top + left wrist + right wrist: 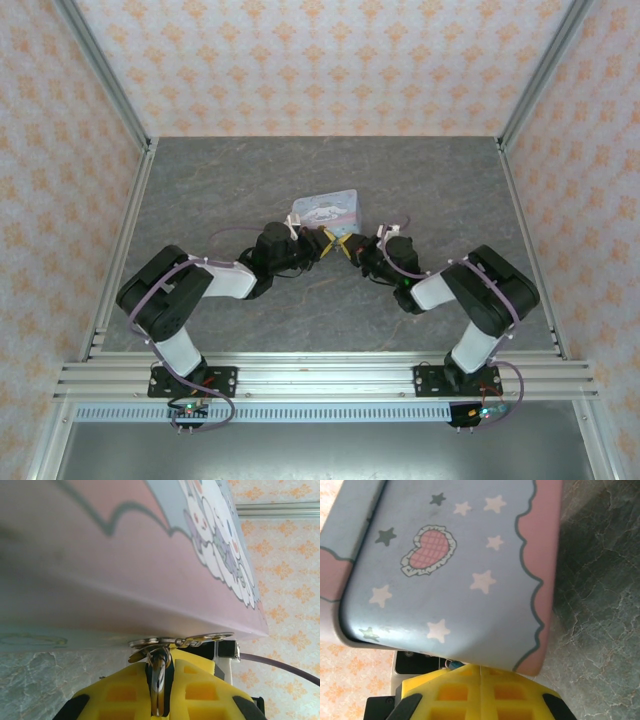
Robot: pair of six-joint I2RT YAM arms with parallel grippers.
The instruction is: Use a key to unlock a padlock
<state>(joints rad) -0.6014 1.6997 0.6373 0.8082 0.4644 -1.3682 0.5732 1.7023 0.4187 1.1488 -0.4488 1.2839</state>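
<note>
My left gripper is shut on the key, a thin pale metal blade held edge-on between the yellow fingers. A metal ring and a second flat metal piece lie against the box edge just past the tips. My right gripper is shut, its pads pressed together. A teal bit of the padlock peeks out beside its left fingertip under the box; whether it is gripped I cannot tell. From above, the left gripper and right gripper meet tip to tip.
The pink-and-blue cartoon box lies directly behind both grippers, very close in the wrist views. Grey stone-patterned table stretches around it, with patterned walls and metal frame rails on three sides.
</note>
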